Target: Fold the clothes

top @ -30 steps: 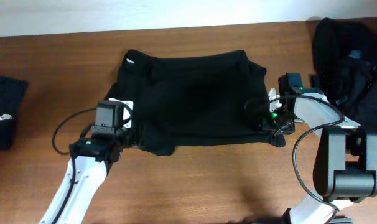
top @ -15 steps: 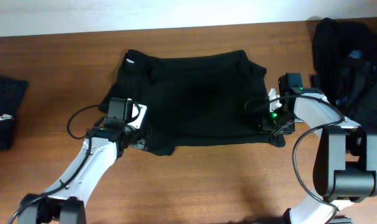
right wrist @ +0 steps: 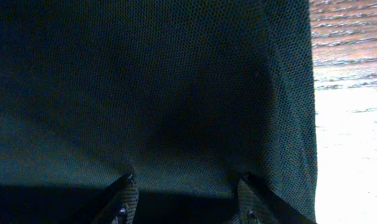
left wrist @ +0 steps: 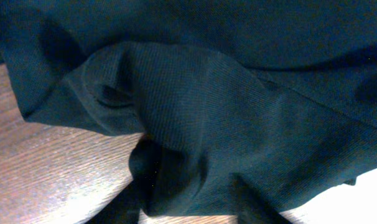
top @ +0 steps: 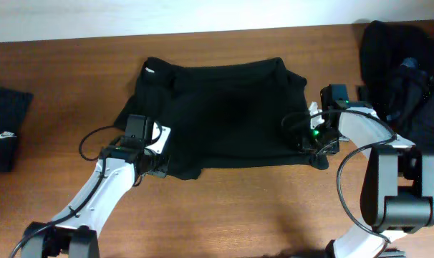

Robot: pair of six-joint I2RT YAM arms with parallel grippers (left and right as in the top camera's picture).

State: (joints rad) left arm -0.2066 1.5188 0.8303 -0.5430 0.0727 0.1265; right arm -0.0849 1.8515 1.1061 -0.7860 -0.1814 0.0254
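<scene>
Not much to read at the left gripper: in its wrist view we saw only a dark bunch of cloth low in frame, the fingers lost in shadow, so we couldn't tell whether they were pinching or parted. From overhead, that arm reached in from the front-left of the desk, its wrist over the near-left corner of the black shirt, which lay spread at the middle of the desk with a small white tag at its far-left corner. The right gripper came in sideways at the shirt's right hem, elbow folded back toward the front-right corner; its fingertips stood apart, flat fabric stretched beyond them. A heap of dark clothes was cut off by the right edge, and a folded garment by the left
</scene>
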